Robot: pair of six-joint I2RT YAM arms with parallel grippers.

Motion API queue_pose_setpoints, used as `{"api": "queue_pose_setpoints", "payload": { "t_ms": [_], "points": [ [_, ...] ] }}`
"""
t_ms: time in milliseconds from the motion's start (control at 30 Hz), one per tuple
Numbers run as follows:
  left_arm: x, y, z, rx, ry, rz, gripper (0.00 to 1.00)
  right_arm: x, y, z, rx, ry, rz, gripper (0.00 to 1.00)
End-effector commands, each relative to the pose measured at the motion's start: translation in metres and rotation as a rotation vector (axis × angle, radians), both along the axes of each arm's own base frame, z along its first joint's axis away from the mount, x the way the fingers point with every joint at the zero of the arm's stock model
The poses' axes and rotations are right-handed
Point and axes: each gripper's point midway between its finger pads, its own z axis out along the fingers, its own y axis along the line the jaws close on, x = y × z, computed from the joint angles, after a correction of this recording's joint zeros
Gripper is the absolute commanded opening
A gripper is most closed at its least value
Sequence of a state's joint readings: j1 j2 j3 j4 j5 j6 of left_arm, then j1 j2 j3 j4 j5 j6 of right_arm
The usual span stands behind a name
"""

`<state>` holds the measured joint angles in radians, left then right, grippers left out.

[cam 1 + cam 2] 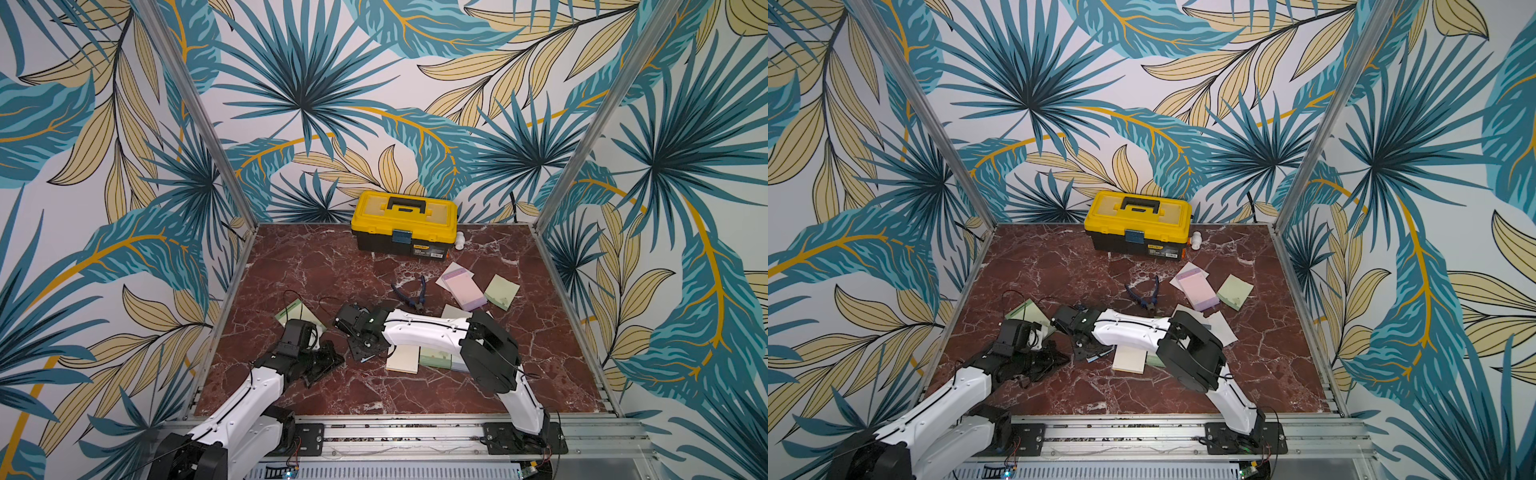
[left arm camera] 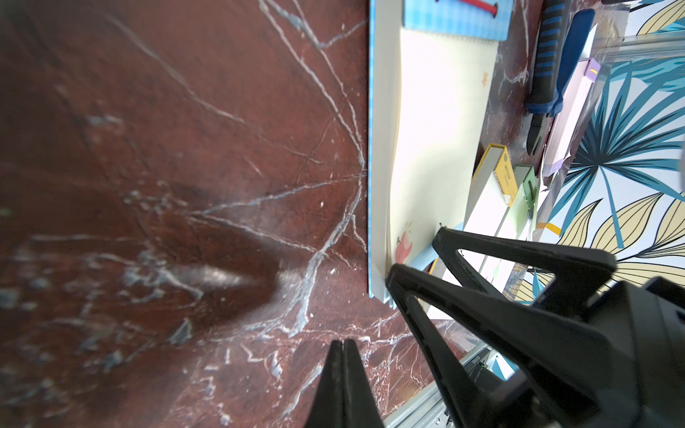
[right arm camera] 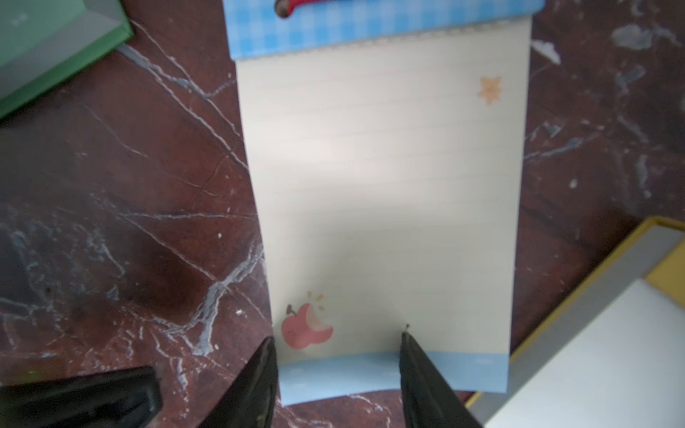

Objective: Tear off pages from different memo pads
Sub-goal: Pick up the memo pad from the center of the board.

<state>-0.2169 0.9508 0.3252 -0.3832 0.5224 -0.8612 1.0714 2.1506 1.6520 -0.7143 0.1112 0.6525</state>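
Note:
The blue-bordered memo pad (image 3: 381, 185) lies flat on the marble table, its top page cream with an apple print. My right gripper (image 3: 338, 341) stands open at the pad's lower end: one finger sits at the page's side edge and the other on the page. The page's blue bottom strip bows up between them. In the left wrist view the same gripper (image 2: 417, 252) presses on that corner of the pad (image 2: 437, 129). My left gripper (image 2: 343, 342) is shut on nothing, just above bare marble beside the pad; in a top view it sits at the front left (image 1: 328, 361).
A cream pad with a yellow header (image 1: 402, 358) and a green pad (image 1: 434, 358) lie under the right arm. Another green pad (image 1: 297, 311) is at the left. A pink-lilac pad (image 1: 463, 291), a green pad (image 1: 502, 291), loose white pages (image 1: 1223, 328), blue pliers (image 1: 411, 293) and a yellow toolbox (image 1: 403, 224) lie farther back.

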Motion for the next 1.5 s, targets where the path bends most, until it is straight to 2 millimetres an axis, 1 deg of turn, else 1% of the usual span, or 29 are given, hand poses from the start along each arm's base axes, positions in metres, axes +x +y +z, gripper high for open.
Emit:
{"api": "queue_pose_setpoints", "payload": {
  "t_ms": [0, 300, 500, 733, 1100, 1467],
  "points": [
    [0.001, -0.001, -0.001, -0.012, -0.008, -0.003, 0.00, -0.007, -0.010, -0.014, -0.004, 0.060, -0.021, 0.53],
    [0.006, -0.011, -0.003, -0.017, -0.015, -0.018, 0.00, -0.006, -0.012, -0.014, 0.040, 0.085, -0.041, 0.53],
    [0.016, -0.021, -0.001, -0.042, -0.042, -0.021, 0.00, -0.005, -0.012, -0.015, 0.079, 0.103, -0.063, 0.53],
    [0.019, -0.021, -0.002, -0.039, -0.039, -0.014, 0.00, -0.003, -0.012, -0.014, 0.107, 0.114, -0.076, 0.54],
    [0.021, -0.029, -0.009, -0.066, -0.035, -0.020, 0.00, -0.002, -0.013, -0.014, 0.124, 0.122, -0.088, 0.54],
    [0.024, -0.029, -0.011, -0.072, -0.038, -0.007, 0.00, -0.001, -0.013, -0.015, 0.138, 0.133, -0.095, 0.54]
  ]
}}
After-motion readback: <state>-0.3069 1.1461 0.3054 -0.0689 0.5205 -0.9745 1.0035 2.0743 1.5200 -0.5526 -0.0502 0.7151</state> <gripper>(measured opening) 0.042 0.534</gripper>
